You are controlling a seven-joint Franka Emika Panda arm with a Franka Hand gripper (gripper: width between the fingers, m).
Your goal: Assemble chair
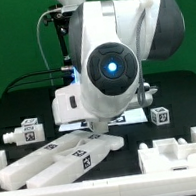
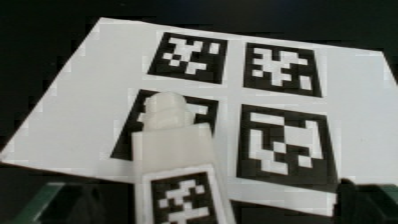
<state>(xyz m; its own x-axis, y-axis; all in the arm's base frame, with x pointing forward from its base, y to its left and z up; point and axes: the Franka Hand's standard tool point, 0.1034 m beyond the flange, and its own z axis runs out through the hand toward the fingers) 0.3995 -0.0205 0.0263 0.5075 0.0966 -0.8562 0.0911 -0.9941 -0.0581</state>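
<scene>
You are early in building the chair. No two parts look joined yet.

The step in hand seems to be the pegged leg (image 2: 173,160). The wrist view shows it close up, peg end pointing away, over the marker board (image 2: 89,90). I cannot tell if it lies on the board or hangs just above it.

The gripper's fingers stand open. The wrist view shows only dark bits at its two lower corners, blurry but wide apart. In the exterior view the big arm (image 1: 106,64) hides the gripper.

The other chair parts lie on the black table (image 1: 127,178):
- The long bars (image 1: 54,161) are near, on the exterior view's left.
- A short pegged piece (image 1: 25,131) is farther back on that side.
- A blocky notched piece (image 1: 180,157) is near, on the exterior view's right.
- A small cube piece (image 1: 161,115) is behind it.

For the next move, I think you need a firm, straight hold on the leg. Then carry it to the part with the hole — and keep the peg lined up, or it may jam.

Only the wrist view clearly shows the leg and the board's four tags. Only the exterior view shows where the other parts wait and that the arm stands over the far middle of the table.
</scene>
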